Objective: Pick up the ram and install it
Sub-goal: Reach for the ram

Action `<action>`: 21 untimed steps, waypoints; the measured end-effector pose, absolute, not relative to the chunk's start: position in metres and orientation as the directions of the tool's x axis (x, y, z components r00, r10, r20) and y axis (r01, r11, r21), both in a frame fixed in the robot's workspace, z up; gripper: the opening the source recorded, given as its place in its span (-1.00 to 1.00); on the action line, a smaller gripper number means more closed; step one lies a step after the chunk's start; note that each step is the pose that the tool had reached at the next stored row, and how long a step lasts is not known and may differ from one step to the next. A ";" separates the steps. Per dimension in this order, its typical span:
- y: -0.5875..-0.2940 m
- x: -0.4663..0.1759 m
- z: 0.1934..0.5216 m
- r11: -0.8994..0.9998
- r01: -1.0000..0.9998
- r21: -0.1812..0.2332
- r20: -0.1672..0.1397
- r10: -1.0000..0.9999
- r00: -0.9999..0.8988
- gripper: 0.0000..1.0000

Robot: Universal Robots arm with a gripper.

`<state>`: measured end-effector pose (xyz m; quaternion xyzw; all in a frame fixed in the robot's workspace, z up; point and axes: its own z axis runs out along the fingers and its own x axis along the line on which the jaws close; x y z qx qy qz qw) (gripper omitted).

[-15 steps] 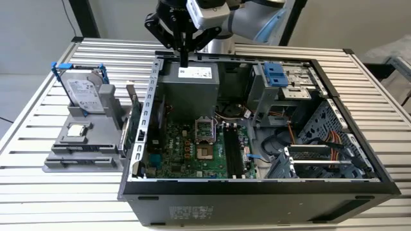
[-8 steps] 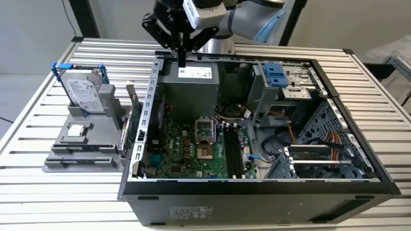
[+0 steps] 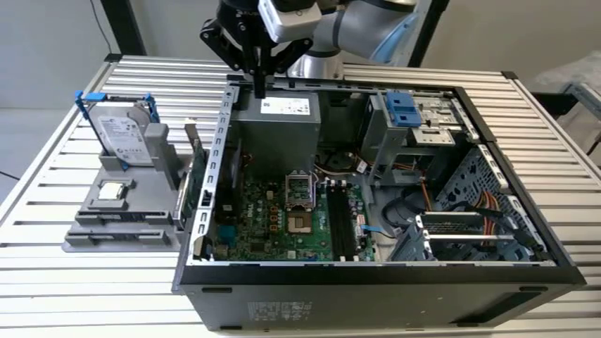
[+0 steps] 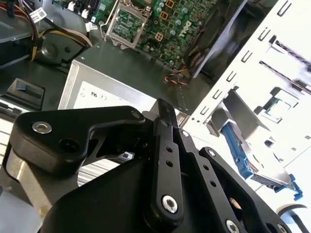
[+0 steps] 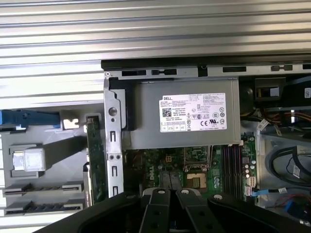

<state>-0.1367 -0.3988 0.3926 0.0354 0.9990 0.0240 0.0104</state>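
Note:
My gripper (image 3: 260, 90) hangs over the back corner of the open computer case (image 3: 216, 127), above the grey power supply (image 3: 277, 123). In both wrist views the black fingers (image 4: 164, 114) lie together, shut on nothing (image 5: 169, 193). A narrow green board (image 3: 198, 193) stands on edge between the grey fixture and the case wall, and it also appears in the first wrist view (image 5: 95, 160). I cannot tell whether it is the ram. The motherboard's long black slots (image 3: 336, 224) lie on the case floor beside the processor socket (image 3: 298, 189).
A grey fixture (image 3: 122, 218) at the exterior view's left holds a hard drive (image 3: 124, 137) in a blue frame and a small chip (image 3: 112, 189). Drive cages (image 3: 413, 120), cables and a fan crowd the case at the exterior view's right. Everything stands on a slatted metal table (image 3: 94, 296).

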 end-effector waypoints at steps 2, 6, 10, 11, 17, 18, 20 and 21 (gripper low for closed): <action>-0.399 -0.139 0.393 0.996 0.070 0.049 -0.019 0.071 -0.997 -1.00; -0.399 -0.141 0.393 0.996 0.070 0.049 -0.019 0.071 -0.997 -1.00; -0.399 -0.144 0.393 0.996 0.070 0.049 -0.019 0.071 -0.997 -1.00; -0.399 -0.145 0.393 0.996 0.070 0.049 -0.019 0.071 -0.997 -1.00; -0.399 -0.148 0.393 0.996 0.070 0.049 -0.019 0.071 -0.997 -1.00; -0.399 -0.149 0.393 0.996 0.070 0.049 -0.019 0.071 -0.997 -1.00; -0.399 -0.150 0.393 0.996 0.070 0.049 -0.019 0.071 -0.997 -1.00; -0.399 -0.151 0.393 0.996 0.070 0.049 -0.019 0.071 -0.997 -1.00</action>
